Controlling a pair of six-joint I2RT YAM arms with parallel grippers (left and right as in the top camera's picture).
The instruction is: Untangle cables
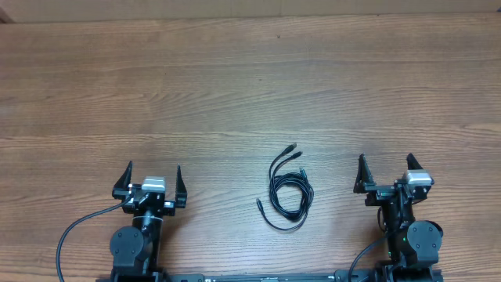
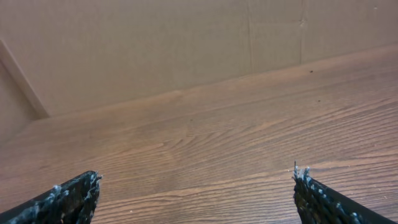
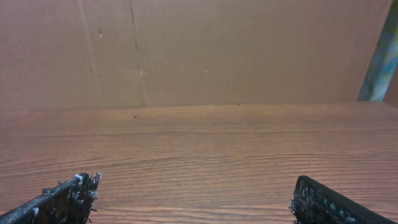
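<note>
Held above the table near its near edge, my left gripper [image 1: 153,169] and my right gripper [image 1: 385,159] both point toward the far side, fingers spread wide and holding nothing. The cables [image 1: 288,188] lie on the wood between them as one small, loose black coil, closer to the right gripper than to the left and touching neither. Two plug ends [image 1: 296,150] stick out of the coil toward the far side, close together, and a third end [image 1: 259,204] pokes out on the coil's near left. Bare wood grain runs from the coil to the far edge, and broad stretches of it lie left of my left gripper and between that gripper and the coil; the strip between the coil and my right gripper is narrower. My wrist cameras look low across the boards between my dark fingertips to the far edge, where the table meets a cardboard wall [image 2: 155,43]. The coil does not appear in either wrist view. At the near edge a thicker black arm cable [image 1: 70,235] loops out beside my left arm's base.
</note>
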